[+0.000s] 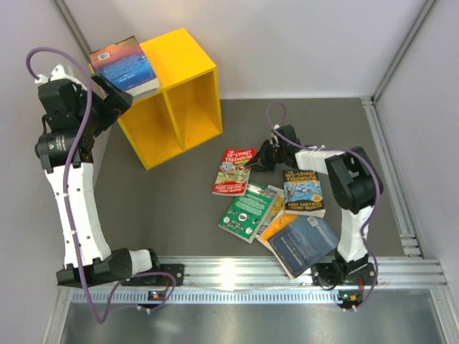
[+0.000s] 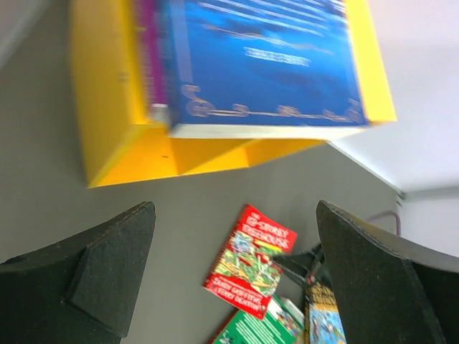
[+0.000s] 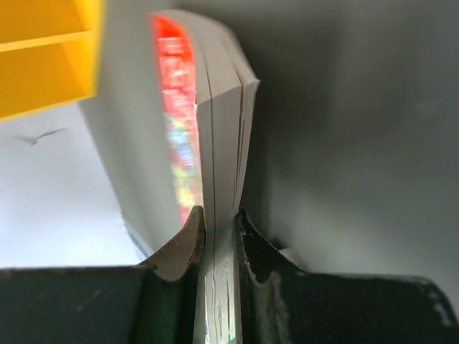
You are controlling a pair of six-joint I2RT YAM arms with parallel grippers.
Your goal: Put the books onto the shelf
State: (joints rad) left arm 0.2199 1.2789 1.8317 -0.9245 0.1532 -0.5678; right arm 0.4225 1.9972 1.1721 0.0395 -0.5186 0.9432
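Right wrist: right pincer (image 3: 219,223) pinching red book (image 3: 226,143) by its edge; left pincer (image 2: 235,240) spread near shelf (image 2: 107,107).

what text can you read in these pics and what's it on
"13-STOREY TREEHOUSE": red cartoon paperback
"STOREY TREEHOUSE", number before it unclear: blue cartoon paperback
"ANDY GRIFFITHS", "TERRY DENTON": foot of both those covers
Too small or blurred: green paperback, dark blue paperback, blue book on top of the yellow shelf
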